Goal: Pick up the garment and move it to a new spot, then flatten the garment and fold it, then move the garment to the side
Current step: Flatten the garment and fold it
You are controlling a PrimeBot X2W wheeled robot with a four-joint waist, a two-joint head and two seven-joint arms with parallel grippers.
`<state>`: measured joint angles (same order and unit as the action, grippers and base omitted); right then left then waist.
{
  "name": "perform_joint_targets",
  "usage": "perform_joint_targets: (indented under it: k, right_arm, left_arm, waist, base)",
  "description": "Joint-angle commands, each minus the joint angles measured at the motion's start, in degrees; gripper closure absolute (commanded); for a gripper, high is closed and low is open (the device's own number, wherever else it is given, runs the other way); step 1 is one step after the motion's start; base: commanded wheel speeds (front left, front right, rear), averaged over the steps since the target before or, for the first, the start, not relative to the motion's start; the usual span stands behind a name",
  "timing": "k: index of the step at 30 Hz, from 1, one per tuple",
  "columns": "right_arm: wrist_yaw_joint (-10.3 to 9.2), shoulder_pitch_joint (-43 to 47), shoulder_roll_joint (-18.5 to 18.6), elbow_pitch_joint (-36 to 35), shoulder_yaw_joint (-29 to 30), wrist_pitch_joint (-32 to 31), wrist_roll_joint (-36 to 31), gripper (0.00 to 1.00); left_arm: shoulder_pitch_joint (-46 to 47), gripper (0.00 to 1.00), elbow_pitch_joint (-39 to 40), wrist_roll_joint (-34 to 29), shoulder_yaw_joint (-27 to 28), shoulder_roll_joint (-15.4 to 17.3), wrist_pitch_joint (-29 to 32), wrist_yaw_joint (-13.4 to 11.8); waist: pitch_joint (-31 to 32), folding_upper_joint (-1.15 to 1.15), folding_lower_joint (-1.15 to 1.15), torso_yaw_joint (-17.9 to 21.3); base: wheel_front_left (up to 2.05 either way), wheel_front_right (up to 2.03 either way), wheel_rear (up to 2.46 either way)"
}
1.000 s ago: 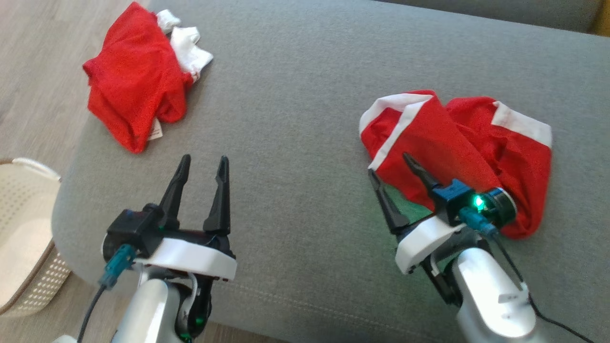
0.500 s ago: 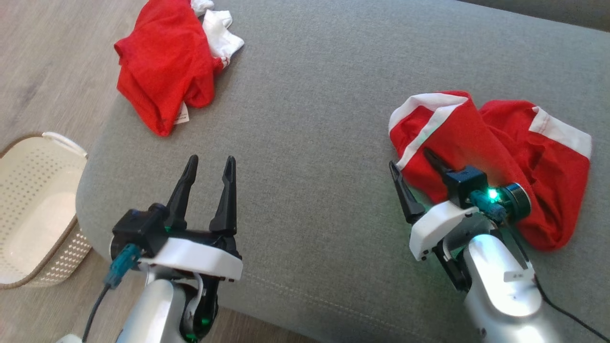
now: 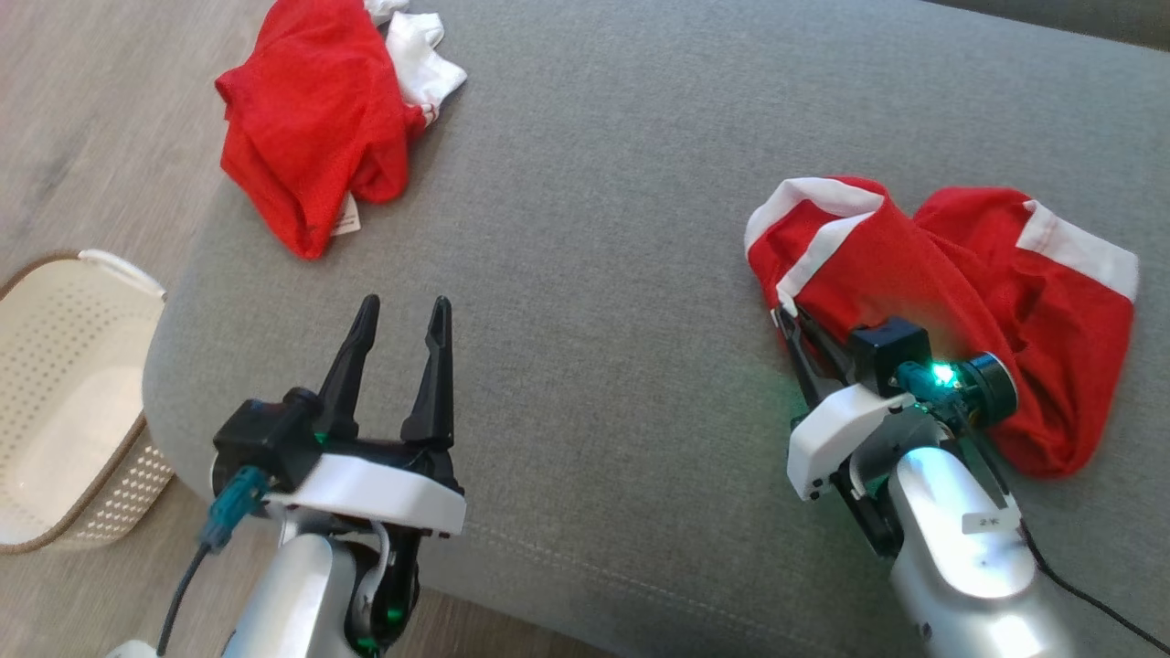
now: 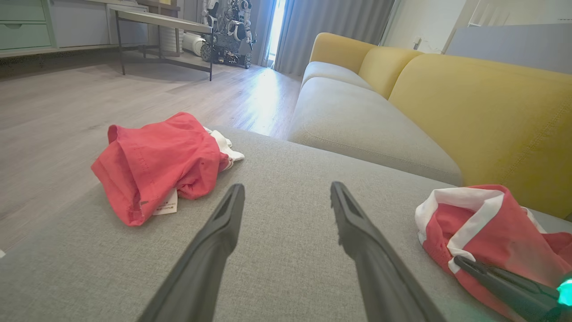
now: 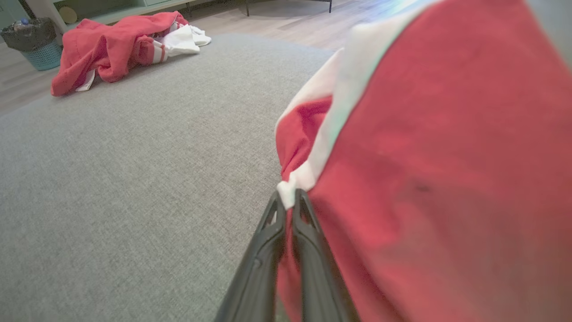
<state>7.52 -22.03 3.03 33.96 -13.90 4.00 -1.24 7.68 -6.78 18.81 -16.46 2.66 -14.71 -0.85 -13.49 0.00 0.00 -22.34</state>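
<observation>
Across the head view spreads a broad grey woven-fabric sofa seat [image 3: 594, 274], with pale wood-plank floor [image 3: 82, 110] past its left edge. From the left wrist view, a mustard-yellow padded backrest [image 4: 491, 112] rises behind the seat.

Toward the seat's right side lies the crumpled red cloth garment with white bands [image 3: 923, 274], bunched into two lobes and resting flat on the cushion. Well apart from it, at the far left corner of the seat, sits a second rumpled red garment [image 3: 311, 137] with white cloth tucked behind it, partly hanging over the edge.

On the floor beside the seat's near left corner stands a cream perforated plastic basket [image 3: 110, 498].

The left hand [image 3: 404, 302] hovers over bare cushion near the front edge, its two dark fingers spread apart and holding nothing. The right hand [image 3: 786, 320] is at the near left edge of the banded garment; the right wrist view shows its fingers clenched together on a pinch of the white hem, with red cloth pressing against them on the right.

A small white label [image 3: 345, 217] pokes from the lower edge of the second garment.
</observation>
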Motion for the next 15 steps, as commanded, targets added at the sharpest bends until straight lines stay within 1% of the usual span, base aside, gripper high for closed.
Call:
perform_joint_targets:
  k: [1, 5, 8, 12, 15]
  right_arm:
    - [-0.03, -1.82, -0.15, -1.87, -0.94, 0.66, 0.1, 1.0]
    - [-0.03, -0.54, -0.15, -4.28, -0.98, 1.37, 0.6, 1.0]
    - [-0.03, 1.55, -0.15, -8.15, -1.04, 0.71, 1.87, 1.0]
    - [-0.03, 5.76, -0.15, -15.56, -1.41, -2.43, 2.11, 1.0]
    - [-0.03, 9.86, -0.15, -22.08, -0.37, -6.22, -0.27, 1.0]
  left_arm:
    - [2.43, 0.0, 1.94, 0.17, 1.72, 0.22, -0.29, -0.24]
    - [2.09, 0.0, 1.76, -0.31, 2.41, 0.22, -0.29, -0.16]
    - [1.74, 0.0, 1.75, -0.74, 3.01, 0.22, -0.29, 0.0]
    - [1.12, 0.0, 1.96, -1.19, 3.98, 0.21, -0.29, 0.09]
    - [0.88, 0.0, 1.91, -1.48, 4.48, 0.21, -0.29, 0.26]
  waist:
    - [0.18, 0.0, 0.0, 0.23]
    - [1.25, 0.0, 0.0, 2.0]
    - [2.4, 0.0, 0.0, 4.25]
    - [3.91, 0.0, 0.0, 8.56]
    - [5.11, 0.0, 0.0, 12.02]
  base:
    - [0.0, 0.0, 0.0]
    - [0.0, 0.0, 0.0]
    - [0.0, 0.0, 0.0]
    - [0.0, 0.0, 0.0]
    - [0.0, 0.0, 0.0]
